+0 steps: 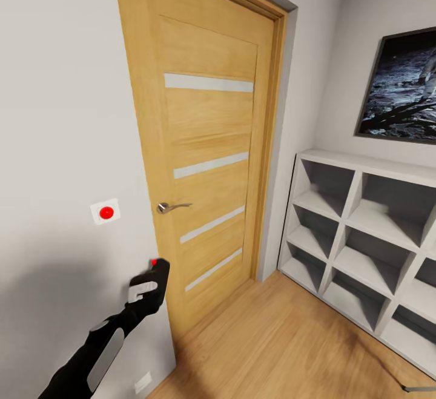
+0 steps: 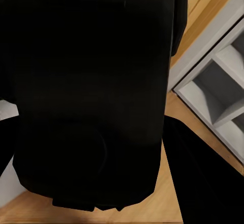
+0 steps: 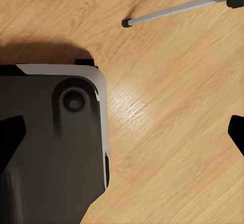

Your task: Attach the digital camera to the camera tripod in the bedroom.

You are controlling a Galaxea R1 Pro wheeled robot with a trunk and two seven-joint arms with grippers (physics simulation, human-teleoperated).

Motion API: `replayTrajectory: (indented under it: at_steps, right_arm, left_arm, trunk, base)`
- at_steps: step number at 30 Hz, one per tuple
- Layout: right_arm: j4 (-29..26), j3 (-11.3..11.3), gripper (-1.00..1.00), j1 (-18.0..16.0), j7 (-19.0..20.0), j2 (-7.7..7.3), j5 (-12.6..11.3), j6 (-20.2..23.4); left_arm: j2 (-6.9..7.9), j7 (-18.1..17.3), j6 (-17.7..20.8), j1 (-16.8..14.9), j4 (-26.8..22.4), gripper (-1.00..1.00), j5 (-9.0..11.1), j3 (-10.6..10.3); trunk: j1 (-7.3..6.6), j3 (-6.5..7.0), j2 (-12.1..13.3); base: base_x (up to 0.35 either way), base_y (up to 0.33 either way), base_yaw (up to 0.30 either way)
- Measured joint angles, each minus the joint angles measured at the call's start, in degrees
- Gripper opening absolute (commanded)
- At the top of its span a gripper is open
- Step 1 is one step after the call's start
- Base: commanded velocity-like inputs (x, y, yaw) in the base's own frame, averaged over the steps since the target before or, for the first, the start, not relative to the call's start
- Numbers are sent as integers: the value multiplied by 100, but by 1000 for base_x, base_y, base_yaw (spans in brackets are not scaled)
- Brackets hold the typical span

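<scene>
- While the digital camera sits in the left gripper at the lower left of the head view, its red button poking above the fingers, attachment has not been done; I judge the carrying stage is under way.
- Seen from the left wrist, the camera's black body blocks most of the frame, so the left gripper is clenched on it.
- At the upper right of the right wrist view, one silver leg of the camera tripod rests its black foot on the floor; a sliver also shows at the head view's lower right corner.
- Dark fingertips sit far apart at that view's edges, so the right gripper looks released and holds nothing.
- Left to do: reach the tripod and mount the camera.
- Light wood floor, a closed wooden door, a grey cube shelf, a framed picture and a red wall button make up the room.
</scene>
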Motion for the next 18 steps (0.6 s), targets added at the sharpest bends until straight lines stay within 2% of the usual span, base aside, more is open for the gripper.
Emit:
replayTrajectory:
  at_steps: [7,11,15,18]
  right_arm:
    - [-1,0,100,0,0,0,0,-6]
    - [-1,0,100,0,0,0,1,-5]
    - [-2,2,100,0,0,0,5,0]
    - [-2,1,100,0,0,0,6,-1]
  left_arm:
    - [-22,17,-7,0,36,-100,-26,-76]
    - [-39,-4,-13,1,214,-100,-30,-358]
    - [-70,-19,-43,4,874,-100,-59,-925]
    - [-122,-19,-34,2,1246,-100,-80,-1149]
  trunk:
    - [0,0,0]
    - [0,0,0]
    - [0,-2,0]
    - [0,0,0]
  base:
    - [3,0,0]
    - [0,0,0]
    - [0,0,0]
    - [0,0,0]
